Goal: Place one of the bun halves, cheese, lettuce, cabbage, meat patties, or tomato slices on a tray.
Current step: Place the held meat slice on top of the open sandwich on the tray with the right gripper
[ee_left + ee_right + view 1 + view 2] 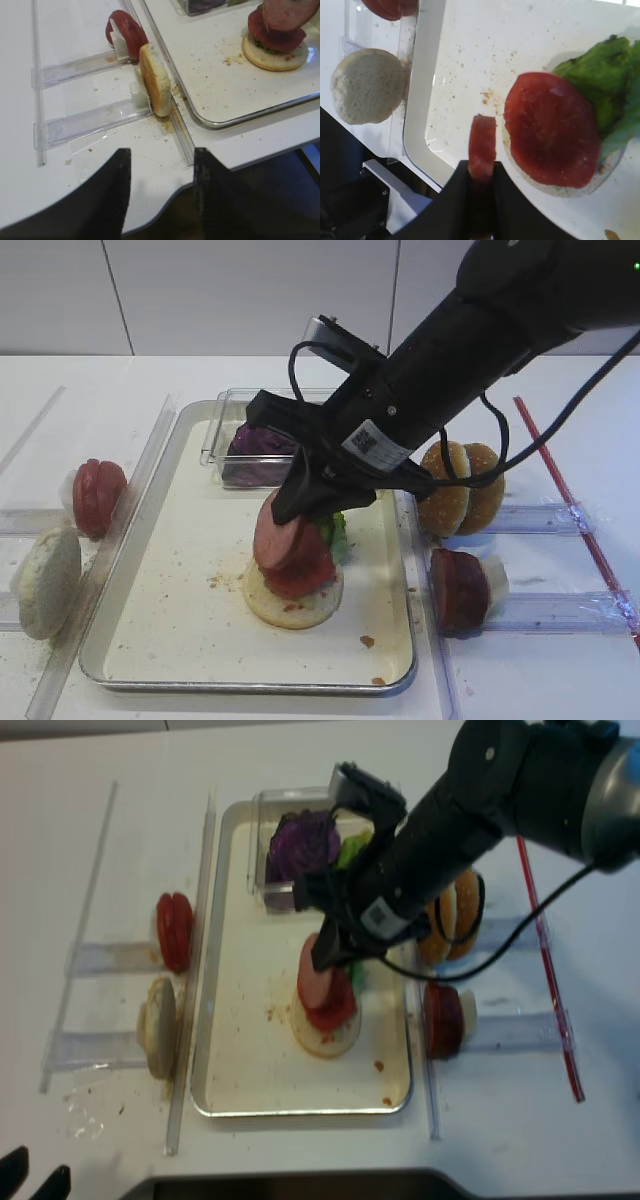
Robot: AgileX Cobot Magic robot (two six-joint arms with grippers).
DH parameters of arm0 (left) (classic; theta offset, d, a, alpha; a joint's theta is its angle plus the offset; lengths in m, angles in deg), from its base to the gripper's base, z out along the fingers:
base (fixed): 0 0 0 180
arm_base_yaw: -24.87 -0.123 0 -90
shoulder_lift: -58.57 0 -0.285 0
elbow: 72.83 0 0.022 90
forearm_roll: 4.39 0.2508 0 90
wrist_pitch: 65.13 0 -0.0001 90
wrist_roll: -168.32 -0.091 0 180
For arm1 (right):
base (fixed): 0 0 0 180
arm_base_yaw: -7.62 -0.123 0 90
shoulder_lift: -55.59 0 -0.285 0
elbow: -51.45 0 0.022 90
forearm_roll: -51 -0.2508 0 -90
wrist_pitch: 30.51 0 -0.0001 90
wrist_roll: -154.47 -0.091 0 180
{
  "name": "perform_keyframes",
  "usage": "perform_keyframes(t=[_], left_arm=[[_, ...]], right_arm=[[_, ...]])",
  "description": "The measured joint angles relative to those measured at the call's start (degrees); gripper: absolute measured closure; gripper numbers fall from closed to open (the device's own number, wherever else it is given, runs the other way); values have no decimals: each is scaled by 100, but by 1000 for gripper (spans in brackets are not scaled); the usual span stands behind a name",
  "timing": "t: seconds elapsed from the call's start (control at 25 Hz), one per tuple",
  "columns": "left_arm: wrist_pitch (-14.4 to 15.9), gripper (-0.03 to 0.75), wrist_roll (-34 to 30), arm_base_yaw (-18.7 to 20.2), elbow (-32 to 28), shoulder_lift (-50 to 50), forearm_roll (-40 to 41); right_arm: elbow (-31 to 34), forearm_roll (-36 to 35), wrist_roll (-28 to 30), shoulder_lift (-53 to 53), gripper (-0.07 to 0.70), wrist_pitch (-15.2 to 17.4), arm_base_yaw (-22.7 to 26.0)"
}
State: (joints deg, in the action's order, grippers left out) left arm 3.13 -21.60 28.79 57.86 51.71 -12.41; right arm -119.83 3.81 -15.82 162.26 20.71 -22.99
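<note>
My right gripper (481,169) is shut on a meat patty (482,142), held on edge just above the silver tray (150,540). The pink patty (271,527) hangs tilted against the left side of a stack. That stack is a pale bun half (290,602) with a tomato slice (550,132) and lettuce (605,82) on it. My left gripper (162,167) is open and empty over the table's front edge, left of the tray (240,116).
Purple cabbage (260,443) fills a clear box at the tray's back. The left racks hold tomato slices (98,497) and a pale bun half (47,582). The right racks hold sesame bun halves (460,488) and more patties (458,590). A red strip (570,510) lies far right.
</note>
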Motion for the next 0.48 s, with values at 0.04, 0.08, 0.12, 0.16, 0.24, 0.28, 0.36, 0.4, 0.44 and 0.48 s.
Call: perform_keyframes(t=[0.04, 0.08, 0.12, 0.16, 0.24, 0.28, 0.36, 0.4, 0.44, 0.48], left_arm=[[0, 431, 0, 0, 0, 0, 0], [0, 431, 0, 0, 0, 0, 0], [0, 431, 0, 0, 0, 0, 0], [0, 431, 0, 0, 0, 0, 0], [0, 431, 0, 0, 0, 0, 0], [0, 431, 0, 0, 0, 0, 0], [0, 431, 0, 0, 0, 0, 0], [0, 431, 0, 0, 0, 0, 0], [0, 431, 0, 0, 0, 0, 0], [0, 431, 0, 0, 0, 0, 0]], right_arm=[[0, -104, 119, 53, 523, 40, 22], [0, -213, 234, 118, 523, 57, 51], [0, -381, 401, 181, 523, 82, 79], [0, -572, 575, 223, 523, 107, 94], [0, -866, 867, 310, 523, 141, 141], [0, -951, 971, 335, 523, 141, 154], [0, -999, 1059, 391, 523, 170, 188], [0, -985, 1084, 425, 523, 195, 193], [0, -937, 1093, 436, 523, 216, 203], [0, -867, 1093, 459, 523, 220, 216]])
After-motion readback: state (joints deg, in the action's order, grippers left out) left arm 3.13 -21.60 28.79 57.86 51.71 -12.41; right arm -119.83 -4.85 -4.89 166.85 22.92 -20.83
